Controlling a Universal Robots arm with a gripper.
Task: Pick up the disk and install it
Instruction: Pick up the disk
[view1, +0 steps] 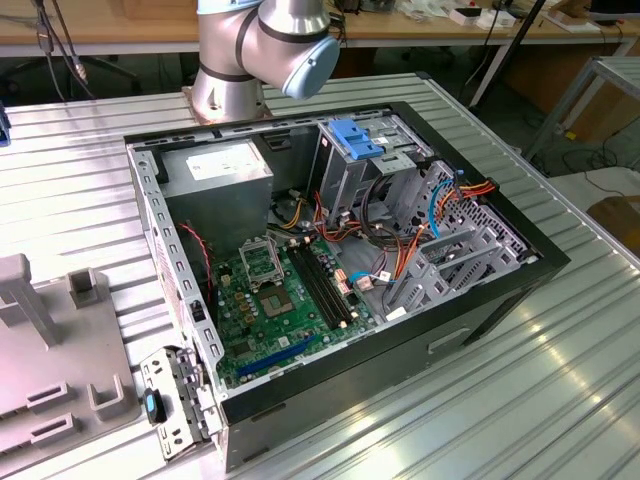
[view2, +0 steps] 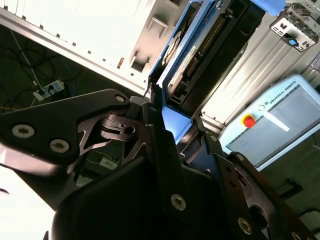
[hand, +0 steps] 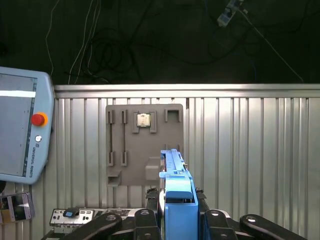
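First wrist view — gripper (hand: 177, 212), fingers clamped on disk (hand: 173, 167), edge-on, w/ table (hand: 250, 150) beyond.

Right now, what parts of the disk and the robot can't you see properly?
- Exterior view: the arm is cut off by the top edge.
- First wrist view: the disk is edge-on, so its label face is hidden; the gripper covers its gripped end.
- Second wrist view: the disk's far end runs off the picture's edge.

Smooth plastic rail on disk (hand: 179, 205); ribbed metal table (hand: 250, 140).
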